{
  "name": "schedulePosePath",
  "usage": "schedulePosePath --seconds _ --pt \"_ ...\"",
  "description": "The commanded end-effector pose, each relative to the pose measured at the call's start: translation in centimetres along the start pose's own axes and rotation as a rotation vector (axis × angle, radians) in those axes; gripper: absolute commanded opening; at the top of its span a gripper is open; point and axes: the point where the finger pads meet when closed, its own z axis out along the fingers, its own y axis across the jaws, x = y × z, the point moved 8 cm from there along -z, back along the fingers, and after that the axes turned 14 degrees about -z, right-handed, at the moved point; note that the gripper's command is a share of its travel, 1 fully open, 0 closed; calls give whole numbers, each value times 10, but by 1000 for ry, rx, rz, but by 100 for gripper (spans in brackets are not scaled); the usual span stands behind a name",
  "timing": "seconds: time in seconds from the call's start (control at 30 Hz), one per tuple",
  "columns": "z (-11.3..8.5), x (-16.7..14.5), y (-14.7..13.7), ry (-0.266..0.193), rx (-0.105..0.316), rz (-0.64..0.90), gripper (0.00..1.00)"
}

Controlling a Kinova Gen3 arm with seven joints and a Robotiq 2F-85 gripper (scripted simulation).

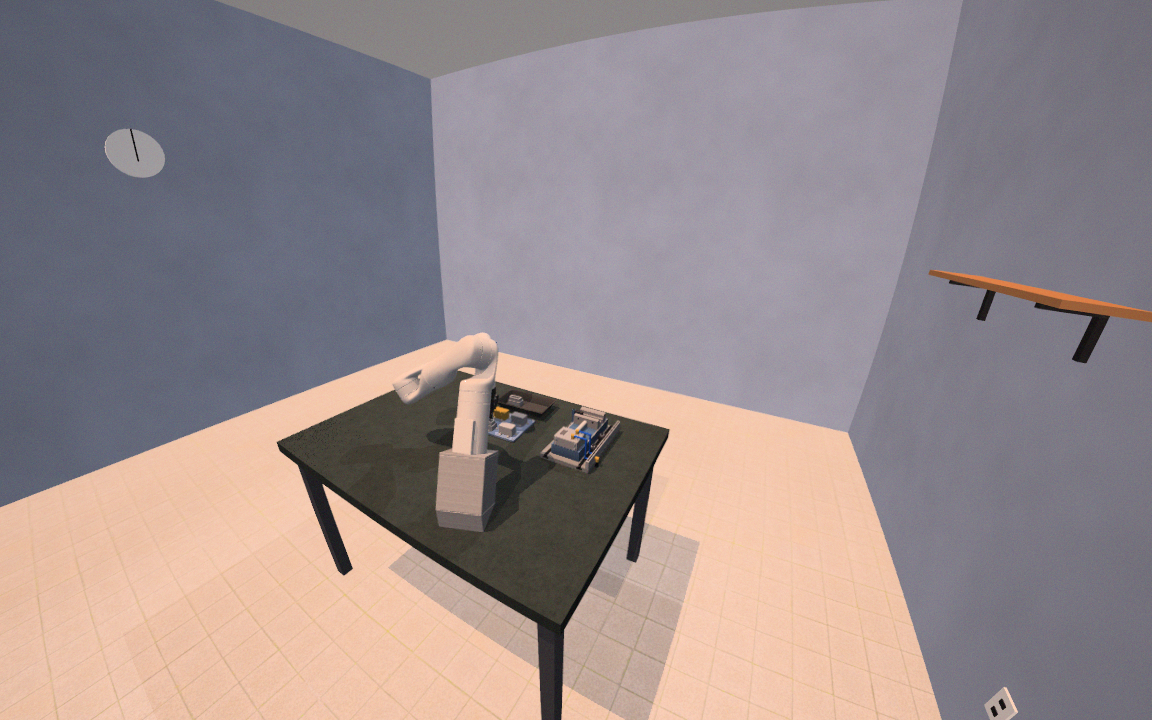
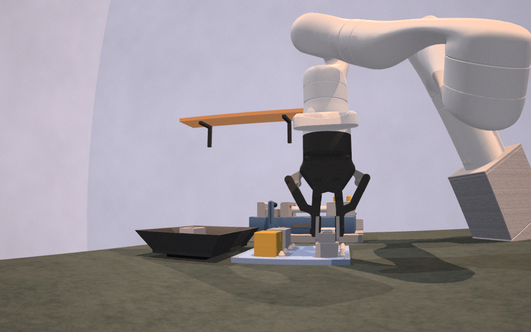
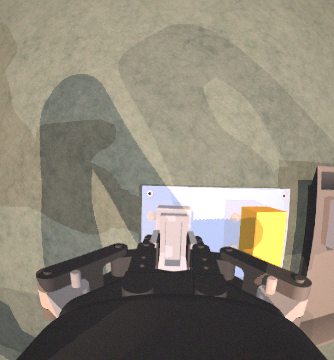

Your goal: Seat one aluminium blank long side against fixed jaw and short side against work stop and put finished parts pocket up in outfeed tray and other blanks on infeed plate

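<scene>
While fingers clamp grey blank, brass blank sits near plate edge.

Blk gripper, grey blank, yellow blank, pale-blue plate.

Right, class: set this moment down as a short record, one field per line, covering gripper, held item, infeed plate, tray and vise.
gripper: gripper shut on a grey block
held item: grey block, stacked on another grey block
infeed plate: pale blue plate, yellow block on it
tray: black tray, one pale part inside
vise: blue vise behind the plate
</scene>
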Motion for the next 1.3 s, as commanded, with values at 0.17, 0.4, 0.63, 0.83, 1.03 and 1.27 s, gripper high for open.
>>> schedulePosePath --seconds 0.17,0.4,0.63,0.83,1.03,1.27 --pt "0 0 0 1 0 -1 0" --pt "0 0 0 1 0 -1 0" --pt "-4 0 0 1 0 -1 0" --pt "-18 0 0 1 0 -1 0" --pt "-33 0 0 1 0 -1 0" --pt "-64 0 0 1 0 -1 0"
